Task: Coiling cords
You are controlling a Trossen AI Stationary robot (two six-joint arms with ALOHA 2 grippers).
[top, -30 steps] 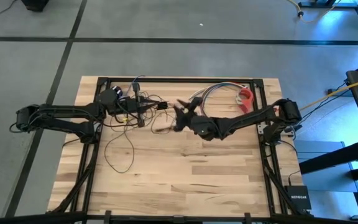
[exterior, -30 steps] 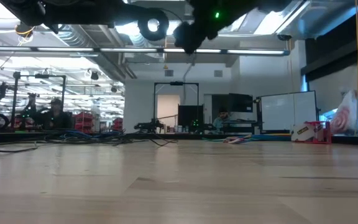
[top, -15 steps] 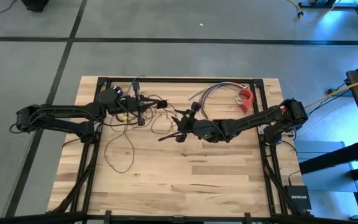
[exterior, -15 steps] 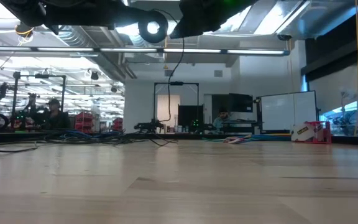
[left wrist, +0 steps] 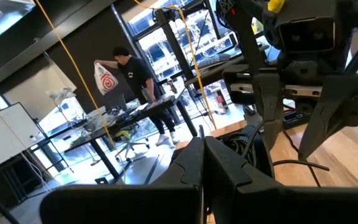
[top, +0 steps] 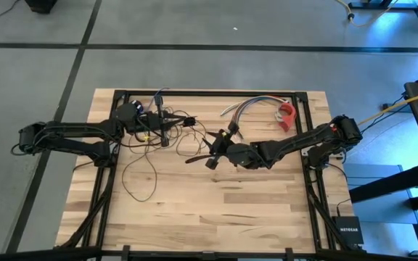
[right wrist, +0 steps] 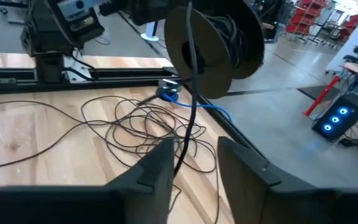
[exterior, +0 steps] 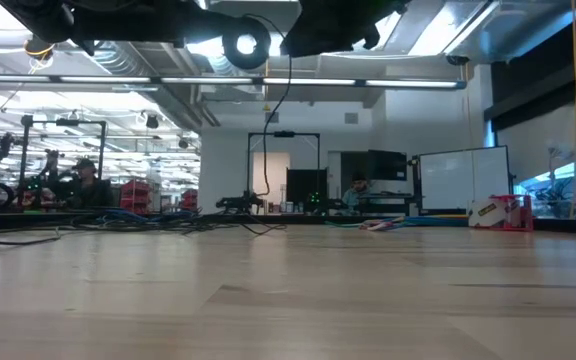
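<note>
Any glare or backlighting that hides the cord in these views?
Low view: ceiling lights turn the arms into silhouettes, and the hanging cord is a thin dark line. High view: even light, cord plain against the table; the blue glare lies off it. Right wrist view: cord evenly lit.

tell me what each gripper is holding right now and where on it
The left gripper is shut on the coiled part of the cord, held up off the table. The right gripper has a hanging strand between its open fingers, not clamped yet.

cords [top: 147, 156] left on table [top: 252, 203]
</note>
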